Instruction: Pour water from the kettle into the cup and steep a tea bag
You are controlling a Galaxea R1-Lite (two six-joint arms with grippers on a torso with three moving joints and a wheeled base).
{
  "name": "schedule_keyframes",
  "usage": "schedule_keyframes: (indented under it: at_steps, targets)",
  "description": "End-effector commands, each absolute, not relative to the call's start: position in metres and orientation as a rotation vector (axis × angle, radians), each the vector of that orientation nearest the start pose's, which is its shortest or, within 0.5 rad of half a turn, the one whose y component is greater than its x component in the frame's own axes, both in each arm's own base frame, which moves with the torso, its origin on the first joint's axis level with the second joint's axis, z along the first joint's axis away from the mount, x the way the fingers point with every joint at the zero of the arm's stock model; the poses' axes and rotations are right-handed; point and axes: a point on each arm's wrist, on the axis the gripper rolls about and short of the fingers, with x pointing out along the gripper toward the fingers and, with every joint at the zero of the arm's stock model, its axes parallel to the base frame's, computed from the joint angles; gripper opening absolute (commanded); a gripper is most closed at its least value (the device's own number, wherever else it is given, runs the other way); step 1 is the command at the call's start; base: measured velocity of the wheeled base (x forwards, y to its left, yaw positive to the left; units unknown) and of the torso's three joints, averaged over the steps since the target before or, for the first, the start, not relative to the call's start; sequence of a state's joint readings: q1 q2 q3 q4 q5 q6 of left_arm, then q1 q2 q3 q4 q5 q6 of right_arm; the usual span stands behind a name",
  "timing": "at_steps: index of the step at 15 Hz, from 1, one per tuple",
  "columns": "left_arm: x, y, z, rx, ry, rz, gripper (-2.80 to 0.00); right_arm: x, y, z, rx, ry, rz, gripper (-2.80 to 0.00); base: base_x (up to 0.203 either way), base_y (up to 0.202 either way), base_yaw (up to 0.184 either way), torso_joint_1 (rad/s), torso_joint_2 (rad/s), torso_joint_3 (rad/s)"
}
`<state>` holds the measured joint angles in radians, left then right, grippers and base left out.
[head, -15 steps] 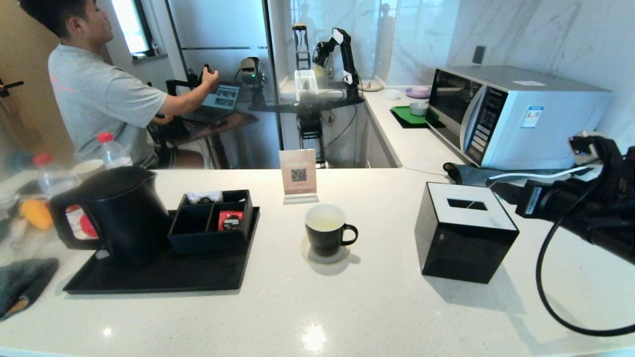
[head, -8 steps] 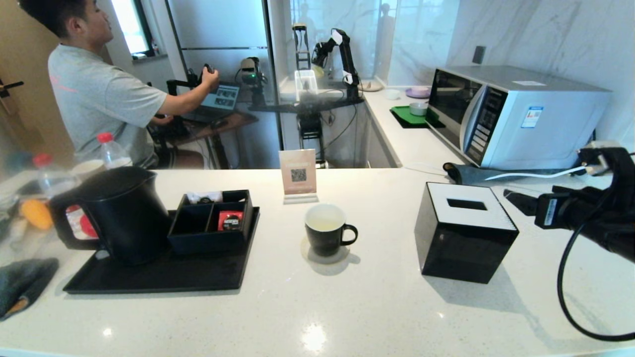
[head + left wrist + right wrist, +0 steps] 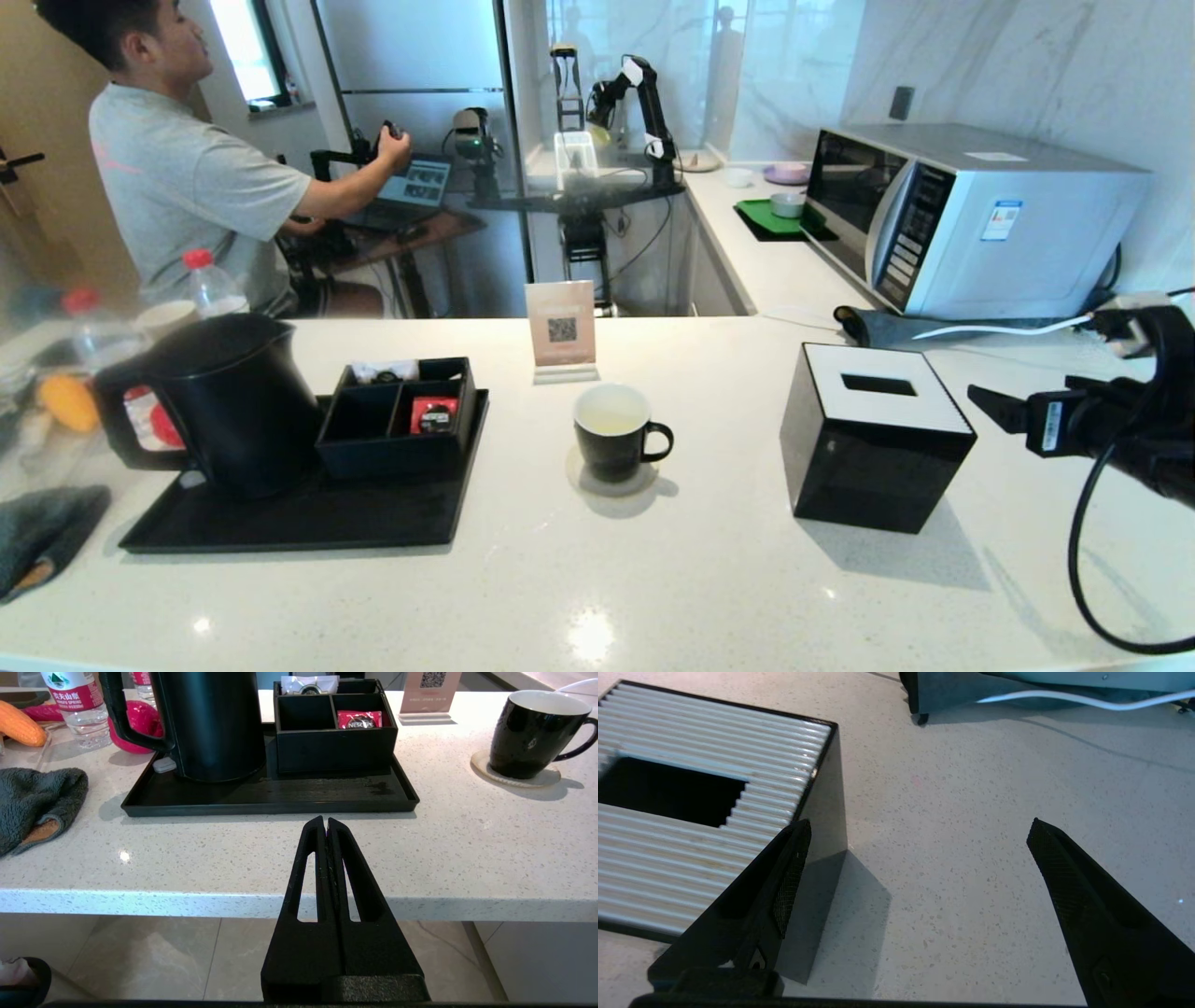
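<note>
The cup (image 3: 612,434) sits on a coaster mid-worktop, handle toward the tissue box (image 3: 876,437). The kettle (image 3: 222,403) stands on the black tray (image 3: 308,518) next to the organiser (image 3: 400,415). Only the left wrist view shows the left gripper (image 3: 326,823), jaws closed, parked off the worktop's (image 3: 597,597) near edge; there the red sachet (image 3: 359,719) reads Nescafe. The right gripper (image 3: 915,830) has its jaws wide open, empty, over bare worktop beside the box. Can't spot the tea bag or tell what's in the cup.
</note>
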<state>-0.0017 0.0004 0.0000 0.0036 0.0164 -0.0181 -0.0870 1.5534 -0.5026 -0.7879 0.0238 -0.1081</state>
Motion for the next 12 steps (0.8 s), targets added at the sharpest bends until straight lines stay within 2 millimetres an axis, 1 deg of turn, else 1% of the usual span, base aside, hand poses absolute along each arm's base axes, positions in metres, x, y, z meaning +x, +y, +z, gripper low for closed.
schedule_keyframes:
  at_steps: [1, 5, 8, 10, 11, 12]
  targets:
    - [-0.023, 0.000, 0.075, -0.018, 0.004, 0.015, -2.80, 0.245, -0.024, 0.154, -0.090, 0.286, -0.061, 0.00, 0.000, 0.000, 0.000, 0.000, 0.00, 0.000]
    - [-0.023, 0.000, 0.075, -0.018, 0.003, 0.015, -2.80, 0.238, -0.031, 0.151, -0.082, 0.297, -0.089, 0.00, 0.000, 0.000, 0.000, 0.000, 0.00, 0.000]
    - [-0.023, 0.000, 0.075, -0.018, 0.004, 0.015, -2.80, 0.223, -0.039, 0.152, -0.071, 0.295, -0.135, 0.00, 0.000, 0.000, 0.000, 0.000, 0.00, 0.000]
    - [-0.023, 0.000, 0.075, -0.018, 0.004, 0.015, -2.80, 0.213, -0.041, 0.152, -0.069, 0.291, -0.149, 0.00, 0.000, 0.000, 0.000, 0.000, 0.00, 0.000]
    - [-0.023, 0.000, 0.075, -0.018, 0.003, 0.015, -2.80, 0.206, -0.040, 0.153, -0.069, 0.288, -0.151, -2.80, 0.000, 0.000, 0.000, 0.000, 0.00, 0.000]
    - [-0.023, 0.000, 0.075, -0.018, 0.004, 0.015, -2.80, 0.200, -0.039, 0.154, -0.070, 0.278, -0.152, -2.80, 0.000, 0.000, 0.000, 0.000, 0.00, 0.000]
